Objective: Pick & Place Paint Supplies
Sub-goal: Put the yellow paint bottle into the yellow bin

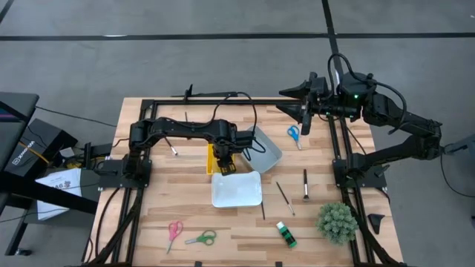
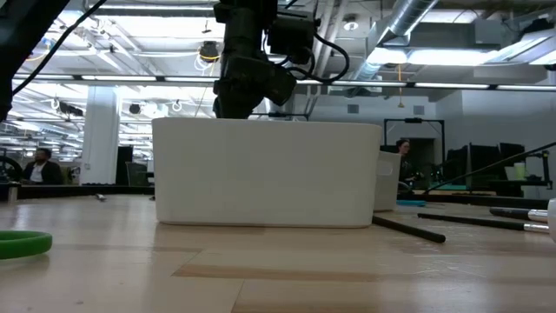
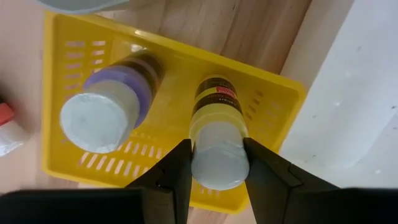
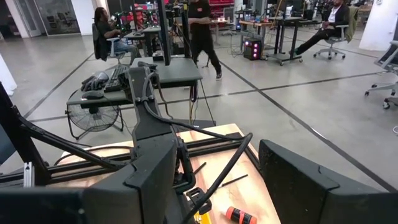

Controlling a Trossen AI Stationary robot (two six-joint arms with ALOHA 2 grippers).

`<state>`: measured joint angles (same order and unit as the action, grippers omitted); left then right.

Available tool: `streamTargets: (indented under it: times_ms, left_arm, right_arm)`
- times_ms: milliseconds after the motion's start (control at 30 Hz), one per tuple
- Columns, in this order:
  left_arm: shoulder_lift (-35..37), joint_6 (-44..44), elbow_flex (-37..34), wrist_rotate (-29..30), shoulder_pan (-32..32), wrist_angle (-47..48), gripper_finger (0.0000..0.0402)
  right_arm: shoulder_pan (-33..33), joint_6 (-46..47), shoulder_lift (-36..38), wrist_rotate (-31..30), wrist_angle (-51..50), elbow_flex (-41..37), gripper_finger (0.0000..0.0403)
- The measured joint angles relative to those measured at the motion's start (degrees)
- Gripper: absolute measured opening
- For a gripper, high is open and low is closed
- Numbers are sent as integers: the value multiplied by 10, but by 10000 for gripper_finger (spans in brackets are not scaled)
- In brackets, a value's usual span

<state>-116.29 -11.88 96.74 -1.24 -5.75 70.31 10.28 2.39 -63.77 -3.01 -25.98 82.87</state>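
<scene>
A yellow paint bottle point(image 3: 214, 109) with a white cap stands between the fingers of my left gripper point(image 3: 216, 149), inside a small yellow basket point(image 3: 273, 93). A purple bottle point(image 3: 112, 102) stands upright beside it on the basket floor. In the high view my left gripper point(image 1: 225, 159) hangs over the basket point(image 1: 213, 157), just beyond the white tray point(image 1: 236, 189). My right gripper point(image 1: 304, 113) is open and raised over the table's far right part, touching nothing. Blue scissors point(image 1: 295, 135), several dark brushes point(image 1: 305, 184), a green bottle point(image 1: 286, 233), and pink scissors point(image 1: 174, 231) and green scissors point(image 1: 202, 238) lie flat on the table. My left gripper pinches the yellow bottle by its white cap end point(image 3: 217, 171), one finger point(image 3: 180, 171) on each side. The fingers come from above, pointing down. The bottle is upright with its lower end down in the yellow basket.
A grey-blue bin point(image 1: 265, 150) sits tilted to the right of the basket. A fuzzy green plant point(image 1: 338, 221) stands near the right front corner. An orange bottle point(image 4: 239, 216) lies on the wood. The dark arm frames point(image 1: 345, 159) run along both sides. People are in the room behind.
</scene>
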Motion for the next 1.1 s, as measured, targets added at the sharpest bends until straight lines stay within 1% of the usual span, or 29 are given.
streamTargets:
  times_ms: [400, 467, 633, 700, 933, 1100]
  left_arm:
    - [0, -6, 0, -3, 0, -5, 111]
    - [0, -6, 0, -3, 0, -8, 121]
    - [-2, -6, 0, -5, 1, -14, 175]
    - [-3, -6, 0, -4, 1, -12, 185]
    - [4, -6, -1, -2, 1, -11, 192]
    - [30, -6, 0, 4, 0, -12, 193]
  right_arm:
    - [0, 0, 0, 0, -6, 0, 225]
    - [0, 0, 0, 0, -6, 0, 225]
    - [0, 0, 0, 0, -7, 0, 225]
    - [0, 0, 0, 0, -7, 0, 225]
    - [0, 1, 0, 0, -7, 0, 225]
    - [0, 1, 0, 0, -6, 0, 225]
